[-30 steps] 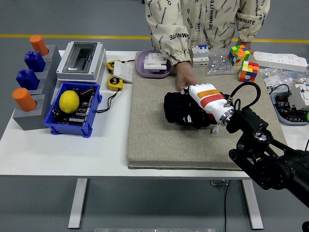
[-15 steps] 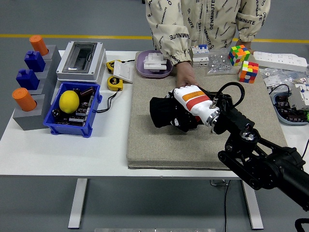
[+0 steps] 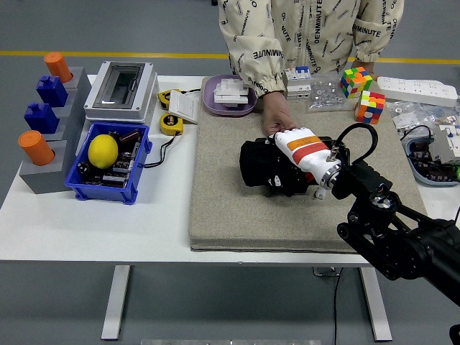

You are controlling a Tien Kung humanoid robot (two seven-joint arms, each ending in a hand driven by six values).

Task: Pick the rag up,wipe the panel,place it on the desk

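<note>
A black rag (image 3: 264, 167) lies bunched on the beige panel (image 3: 230, 208) near its middle. My right hand (image 3: 293, 159), white with an orange band, presses down on the rag with its fingers curled over it. The black right arm (image 3: 392, 233) reaches in from the lower right. A person's hand (image 3: 275, 119) rests on the panel just behind the rag, touching or nearly touching my hand. The left arm is out of view.
A blue bin (image 3: 108, 164) with a lemon (image 3: 103, 151) sits left of the panel. Behind it are a grey electrical box (image 3: 121, 88), tape measures (image 3: 171, 123) and a purple dish (image 3: 228, 96). Rubik's cubes (image 3: 369, 105) and a power strip (image 3: 417, 89) stand at the back right.
My right hand slid the rag left across the panel, then back to the right, ending close to where it was one second ago. The person's hand stayed put.
</note>
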